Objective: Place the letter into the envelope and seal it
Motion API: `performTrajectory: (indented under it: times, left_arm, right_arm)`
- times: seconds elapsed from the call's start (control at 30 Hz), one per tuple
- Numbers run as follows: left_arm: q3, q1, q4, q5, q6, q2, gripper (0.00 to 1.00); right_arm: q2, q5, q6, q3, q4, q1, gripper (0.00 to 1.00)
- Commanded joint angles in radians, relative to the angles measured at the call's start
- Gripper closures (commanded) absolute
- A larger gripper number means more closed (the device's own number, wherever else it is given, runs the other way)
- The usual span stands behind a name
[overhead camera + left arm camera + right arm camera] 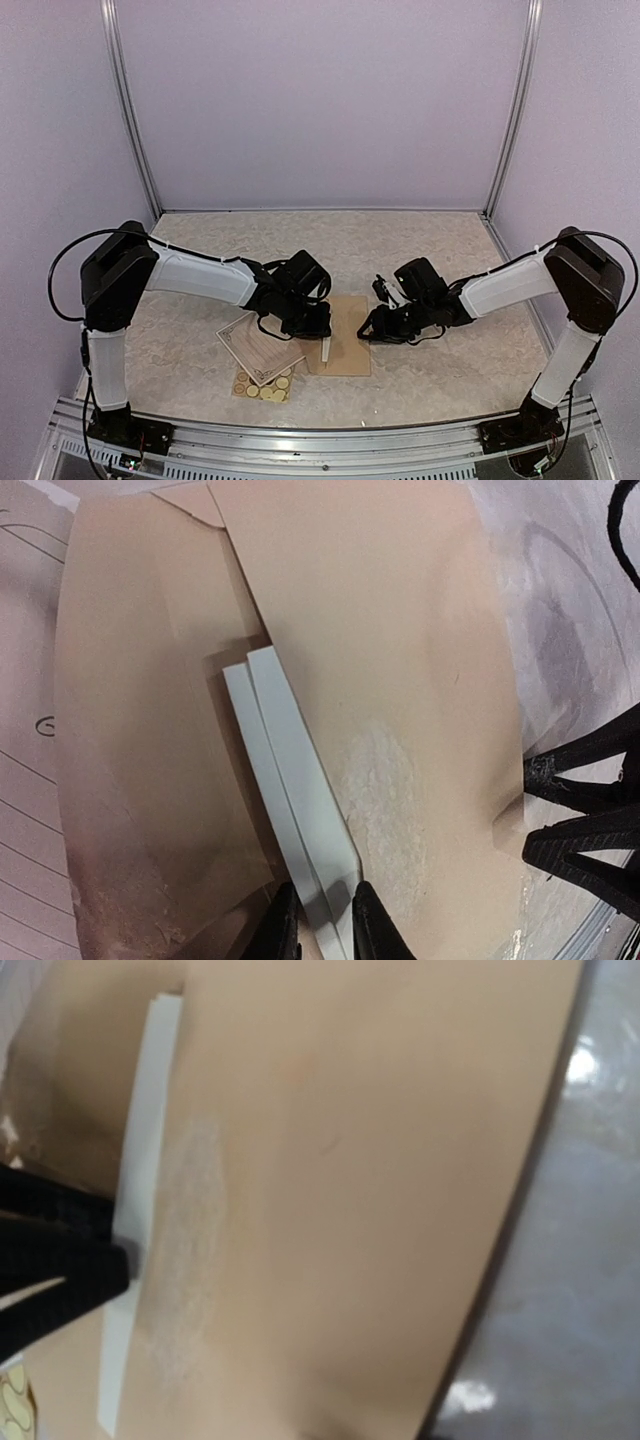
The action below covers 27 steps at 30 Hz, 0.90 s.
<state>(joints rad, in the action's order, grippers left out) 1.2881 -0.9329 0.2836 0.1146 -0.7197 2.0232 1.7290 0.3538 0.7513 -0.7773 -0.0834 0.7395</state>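
Observation:
The tan envelope [350, 352] lies flat at the table's middle; it also fills the left wrist view [390, 630] and the right wrist view [350, 1160]. My left gripper [324, 343] [325, 920] is shut on the letter [326, 354] [290, 770], folded into a narrow white strip. The strip's far end lies on the envelope's tan paper. It also shows in the right wrist view [140, 1160]. My right gripper [366, 328] [527, 808] is at the envelope's right edge with its fingertips apart. Its own fingers are hidden in its wrist view.
A cream sheet with an ornate border and ruled lines [255, 345] [20, 800] lies flat left of the envelope, partly under my left gripper. A small tan sheet of round stickers [262, 386] lies near the front edge. Walls enclose the table.

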Motion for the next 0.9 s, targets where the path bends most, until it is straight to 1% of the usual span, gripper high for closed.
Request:
performTrajectory:
  times: [0.0,0.47,0.67,0.87]
  left_arm:
    - [-0.014,-0.006,-0.031,0.023,-0.004,0.027,0.83]
    - [-0.006,-0.007,-0.086,0.073,-0.015,0.062,0.85]
    - [0.007,-0.012,-0.141,0.116,-0.024,0.089,0.85]
    - [0.078,-0.027,-0.165,0.156,-0.011,0.142,0.86]
  right_arm:
    - [0.039,0.001,0.006,-0.005,0.017,0.019,0.63]
    - [0.028,-0.014,0.013,-0.005,0.017,0.021,0.64]
    - [-0.02,-0.088,0.019,0.008,0.049,0.02,0.64]
    - [-0.097,-0.201,0.041,0.031,0.11,0.02,0.64]
